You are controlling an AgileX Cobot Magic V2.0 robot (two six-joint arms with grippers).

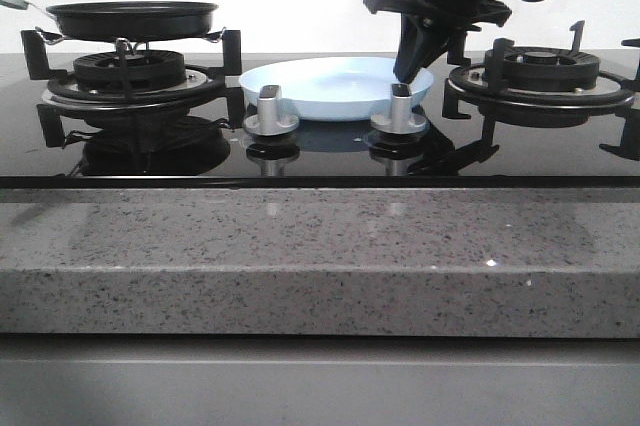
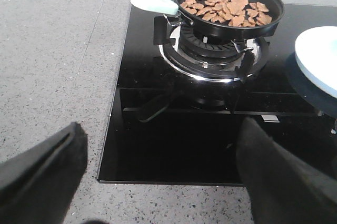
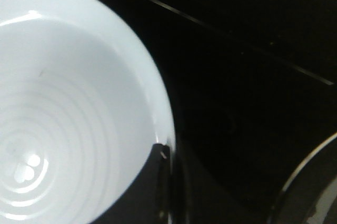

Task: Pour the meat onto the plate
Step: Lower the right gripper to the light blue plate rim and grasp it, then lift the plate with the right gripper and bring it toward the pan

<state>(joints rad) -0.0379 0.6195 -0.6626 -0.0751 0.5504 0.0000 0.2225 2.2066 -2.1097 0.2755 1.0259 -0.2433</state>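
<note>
Right end effector [image 1: 413,74] clamped on round pale-blue plate [image 1: 330,81] rim; left end effector [image 2: 158,176] spread wide; orange-brown meat slices [image 2: 226,8] in black frying pan [image 2: 274,16].

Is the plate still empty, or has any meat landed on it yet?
Empty. The plate shows a bare pale surface in the front and right wrist views; the meat all lies in the frying pan.

The frying pan [image 1: 132,18] stands on the left burner [image 1: 128,71] of the hob [image 1: 320,156], and the meat [image 2: 225,8] lies inside this pan. The plate [image 1: 335,86] lies on the hob between the left burner and the right burner [image 1: 540,76]. Two knobs [image 1: 271,111] stand just before the plate. The right gripper [image 1: 415,66] is at the right rim of the plate. The counter [image 1: 320,256] lies before the hob.
</note>
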